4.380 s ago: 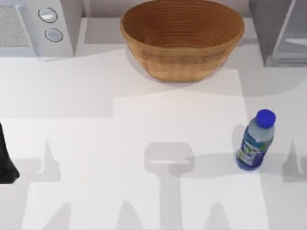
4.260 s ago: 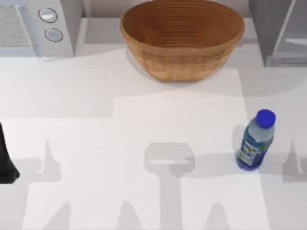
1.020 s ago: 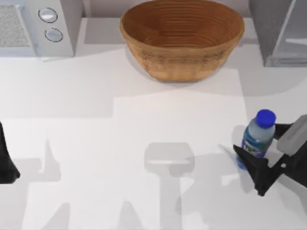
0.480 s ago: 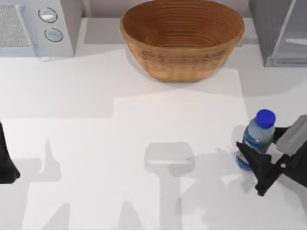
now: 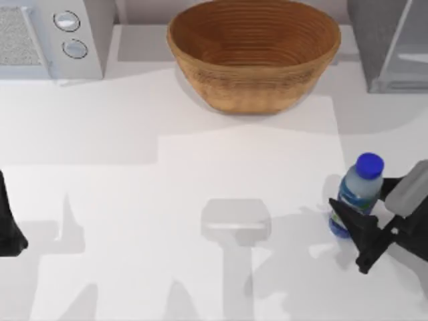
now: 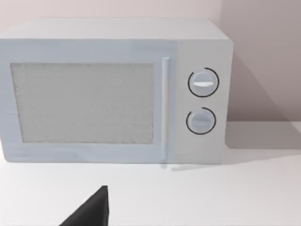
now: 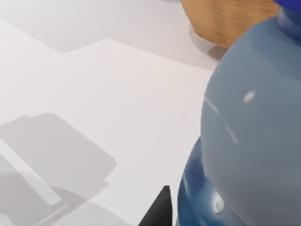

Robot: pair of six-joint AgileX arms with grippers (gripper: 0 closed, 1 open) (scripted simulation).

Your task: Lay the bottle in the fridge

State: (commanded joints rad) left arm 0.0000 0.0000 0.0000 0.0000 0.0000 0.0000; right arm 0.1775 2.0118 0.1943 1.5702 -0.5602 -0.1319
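Bottle [image 5: 358,194] stands upright on the white tabletop [image 5: 200,167] near its right edge, blue cap up, as the right end effector [image 5: 368,214] closes in around its lower half.

At far left, the left arm [image 5: 8,227] sits parked at the tabletop's edge; whether its end effector is apart or together cannot be told. Its wrist camera faces a pale microwave [image 6: 113,89] with a mesh front and two round knobs, which stands at the back left corner [image 5: 47,37].

At back centre sits a large woven basket [image 5: 254,50], well apart from the bottle.

On the right, the right end effector's dark fingers [image 5: 348,217] are spread to either side of the bottle's blue label, one on the side facing the tabletop's centre and the other behind the bottle toward the arm. Whether they are pressing on the plastic cannot be told. The right wrist camera shows the bottle [image 7: 249,141] very close, with a dark fingertip [image 7: 160,209] just beside its base and the basket [image 7: 225,19] beyond.

At back right stands the grey fridge [image 5: 388,43], well apart from the bottle.
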